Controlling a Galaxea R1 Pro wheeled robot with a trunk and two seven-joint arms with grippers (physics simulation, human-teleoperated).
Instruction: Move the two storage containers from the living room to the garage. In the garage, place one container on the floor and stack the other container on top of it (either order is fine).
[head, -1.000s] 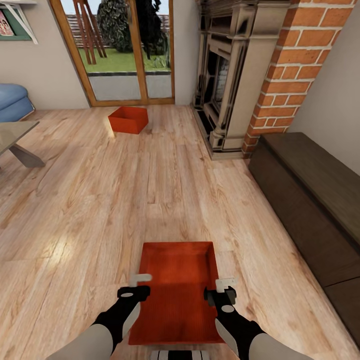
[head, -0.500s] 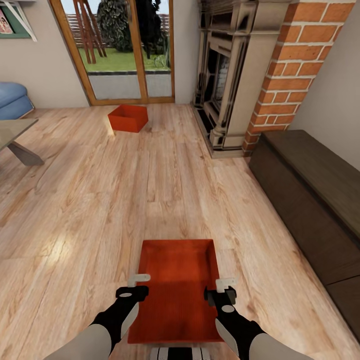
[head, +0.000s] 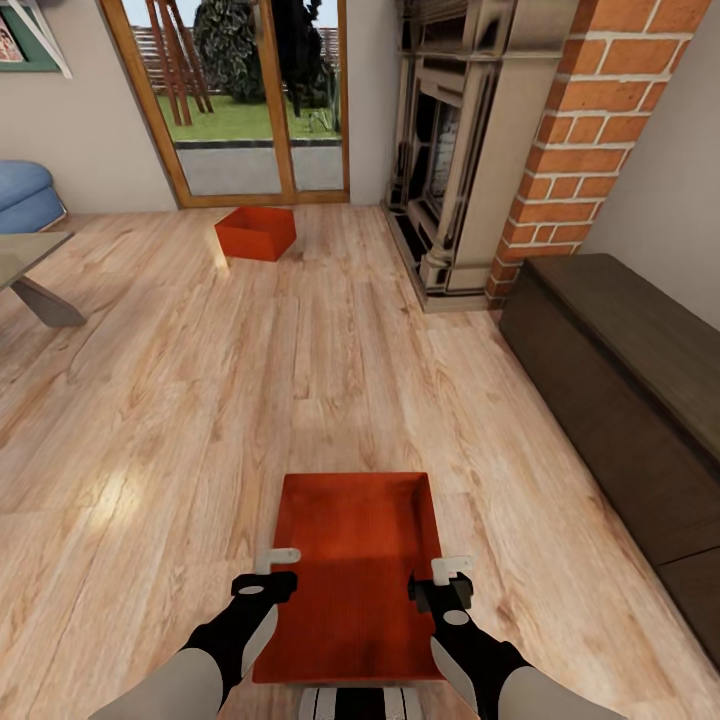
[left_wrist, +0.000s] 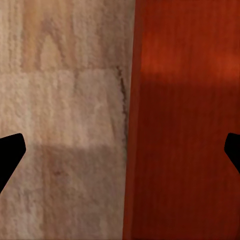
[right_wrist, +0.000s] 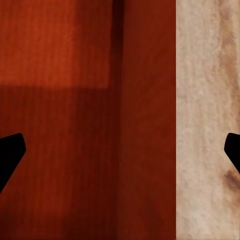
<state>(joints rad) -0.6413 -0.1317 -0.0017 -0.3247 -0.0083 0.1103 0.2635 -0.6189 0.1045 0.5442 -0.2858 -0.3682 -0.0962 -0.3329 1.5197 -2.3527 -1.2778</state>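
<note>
One red-orange storage container (head: 350, 560) lies on the living room's light wood-plank floor (head: 300, 380) right in front of me. My left gripper (head: 272, 572) hovers open over its left wall and my right gripper (head: 448, 578) hovers open over its right wall. In the left wrist view the left gripper (left_wrist: 120, 150) straddles the edge of the container (left_wrist: 185, 125), with the plank floor (left_wrist: 65, 100) beside it. In the right wrist view the right gripper (right_wrist: 120, 150) spans the container (right_wrist: 75, 125) wall. The second container (head: 255, 232) sits far ahead by the glass doors (head: 240, 90).
A fireplace (head: 450, 150) and red brick chimney (head: 590, 140) stand ahead on the right. A long dark wooden cabinet (head: 620, 390) runs along the right wall. At the left are a blue sofa (head: 25, 195) and a low table (head: 30, 265).
The whole view has shifted slightly, so the camera moved. The near container now sits a little farther forward under the grippers. Both grippers keep their pose and stay open.
</note>
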